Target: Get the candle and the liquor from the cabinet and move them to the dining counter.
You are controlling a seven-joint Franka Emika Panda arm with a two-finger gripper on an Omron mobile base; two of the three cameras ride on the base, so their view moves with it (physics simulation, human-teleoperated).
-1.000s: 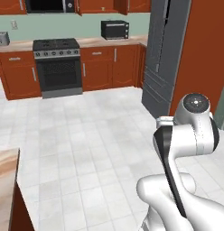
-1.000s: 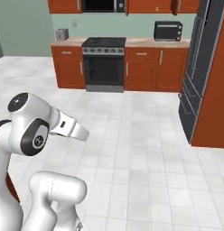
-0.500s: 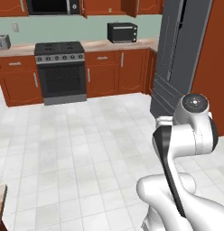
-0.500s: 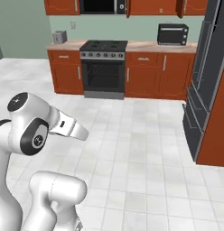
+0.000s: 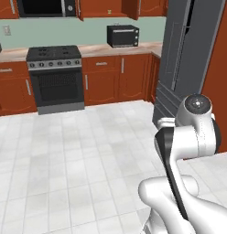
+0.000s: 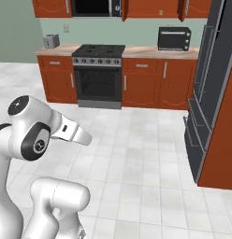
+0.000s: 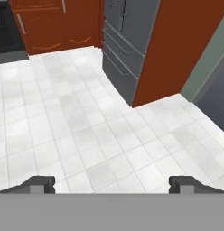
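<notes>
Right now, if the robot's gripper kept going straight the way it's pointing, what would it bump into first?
Probably the white tiled floor. The open gripper points down at bare tiles, with the tall dark grey fridge farther off.

arm folded, pincer (image 7: 112, 184) wide apart, empty

White tiled floor (image 5: 65, 160) stretches ahead of me to a run of red-brown base cabinets (image 5: 117, 77) under a pale beige counter (image 5: 94, 48) along the far wall. A black stove (image 5: 55, 75) sits in that run, its dark oven door facing me, and a black toaster oven (image 5: 123, 35) stands on the counter to its right. The wall (image 5: 51, 34) behind is soft green — red-brown upper cabinets (image 6: 153, 7) and a dark microwave (image 6: 96, 7) hang across its top. A small silver toaster (image 6: 51, 40) rests at the counter's left end. On the right rises a tall dark grey fridge (image 5: 188, 59), boxed by a red-brown side panel (image 7: 181, 49) — even, flat light throughout.
</notes>
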